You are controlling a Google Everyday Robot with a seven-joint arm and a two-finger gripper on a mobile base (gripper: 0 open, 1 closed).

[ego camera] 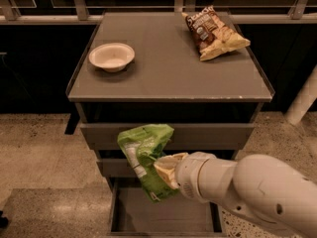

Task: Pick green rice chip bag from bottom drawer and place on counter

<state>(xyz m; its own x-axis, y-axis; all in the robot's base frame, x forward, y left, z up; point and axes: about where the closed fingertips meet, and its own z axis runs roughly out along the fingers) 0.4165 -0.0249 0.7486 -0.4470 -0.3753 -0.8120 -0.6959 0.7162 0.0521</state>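
The green rice chip bag point(145, 153) hangs in the air in front of the cabinet's drawers, well above the open bottom drawer point(163, 213). My gripper point(164, 168) is shut on the bag's right side, at the end of my white arm that comes in from the lower right. The bag's white label panel faces left. The bottom drawer is pulled out and shows a plain grey inside. The counter point(168, 63) lies above the bag, further back.
A white bowl point(111, 56) sits on the counter's left side. A brown-and-cream chip bag point(213, 31) lies at the counter's back right. Two upper drawers point(168, 134) are shut. A white post point(303, 100) stands to the right on the speckled floor.
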